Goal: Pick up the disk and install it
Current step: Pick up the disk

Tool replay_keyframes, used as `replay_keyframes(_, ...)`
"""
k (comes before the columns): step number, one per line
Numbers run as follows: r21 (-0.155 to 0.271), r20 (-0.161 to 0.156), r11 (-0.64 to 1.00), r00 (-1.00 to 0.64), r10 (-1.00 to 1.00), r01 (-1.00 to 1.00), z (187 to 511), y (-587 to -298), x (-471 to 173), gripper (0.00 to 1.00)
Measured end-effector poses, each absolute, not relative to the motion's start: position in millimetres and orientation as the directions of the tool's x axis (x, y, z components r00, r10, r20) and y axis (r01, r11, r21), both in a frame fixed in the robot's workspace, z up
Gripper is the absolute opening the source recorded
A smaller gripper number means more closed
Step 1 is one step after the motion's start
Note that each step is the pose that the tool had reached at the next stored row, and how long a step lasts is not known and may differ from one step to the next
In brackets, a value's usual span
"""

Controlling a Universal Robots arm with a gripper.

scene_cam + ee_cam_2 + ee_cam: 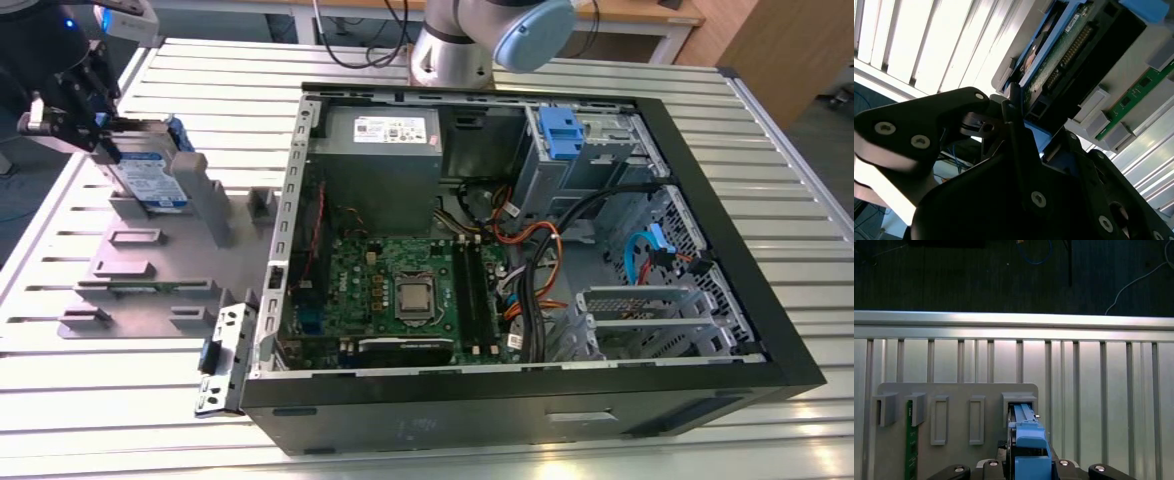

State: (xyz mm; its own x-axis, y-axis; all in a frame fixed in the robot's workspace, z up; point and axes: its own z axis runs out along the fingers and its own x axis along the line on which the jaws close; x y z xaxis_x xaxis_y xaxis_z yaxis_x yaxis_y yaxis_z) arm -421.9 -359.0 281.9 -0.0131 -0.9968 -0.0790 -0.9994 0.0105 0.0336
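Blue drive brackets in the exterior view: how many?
2. One on the disk, standing in the grey fixture at the exterior view's left; one in the drive bay of the open case. Others may be hidden.

arm (pixel 447 45): silver-grey, cylindrical | joint cap (pixel 534 28): rounded, pale blue | hand (pixel 96 130): matte black, angular linkage plates | screws (pixel 885 128): small, silvery, recessed in hand's plates | wrist light (pixel 67 22): small blue glow

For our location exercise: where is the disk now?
Exterior view's upper left: the disk stands upright in the grey rack, beside the computer case, at the hand.
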Motion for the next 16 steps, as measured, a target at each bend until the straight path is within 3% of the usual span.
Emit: replay_keyframes(16, 0.034, -0.079, 0.010, -0.013, -0.997, -0.999, 287.3, -359.0, -421.9, 0.37)
